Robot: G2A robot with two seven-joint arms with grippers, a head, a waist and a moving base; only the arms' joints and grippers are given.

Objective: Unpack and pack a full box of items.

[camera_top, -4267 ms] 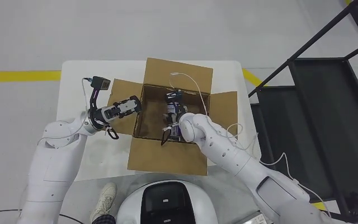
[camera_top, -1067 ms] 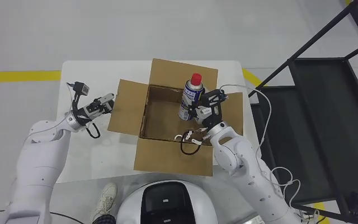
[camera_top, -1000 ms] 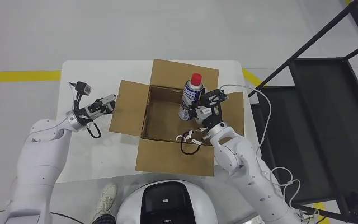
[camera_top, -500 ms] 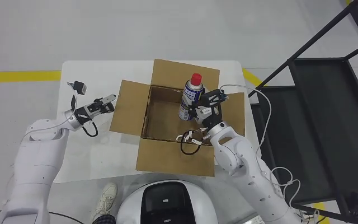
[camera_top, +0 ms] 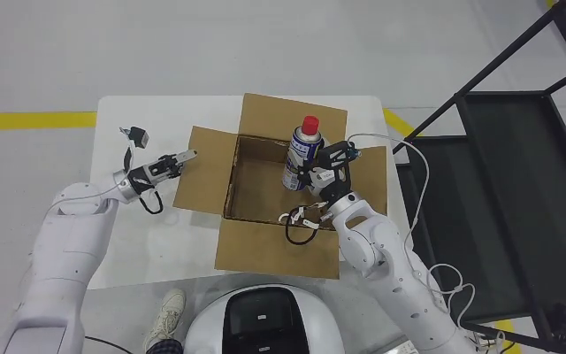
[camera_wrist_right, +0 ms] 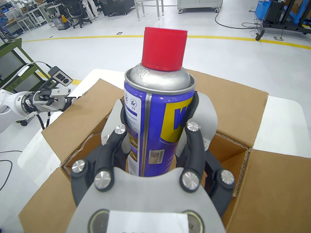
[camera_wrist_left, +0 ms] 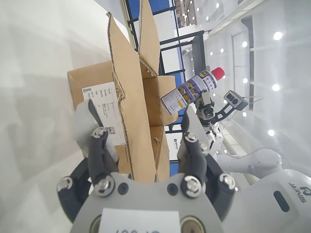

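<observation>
An open cardboard box (camera_top: 265,252) stands mid-table with its flaps spread. Above its far right part, my right gripper (camera_top: 311,173) is shut on a blue spray can (camera_top: 299,157) with a red cap, held upright. The right wrist view has the spray can (camera_wrist_right: 158,98) between the pads of the right gripper (camera_wrist_right: 160,112), over the box (camera_wrist_right: 243,103). My left gripper (camera_top: 183,158) is open at the box's left flap. In the left wrist view the left gripper (camera_wrist_left: 137,117) straddles the flap's edge (camera_wrist_left: 126,78), and the spray can (camera_wrist_left: 192,90) hangs beyond it.
The white table (camera_top: 141,248) has bare room left of the box and along the far edge. A black metal stair frame (camera_top: 478,168) stands close on the right. A white cable (camera_top: 389,146) loops around the box's right flap.
Since the oldest frame the right gripper has lifted the spray can out of the box. In the last second the left wrist turned and its gripper edged onto the left flap.
</observation>
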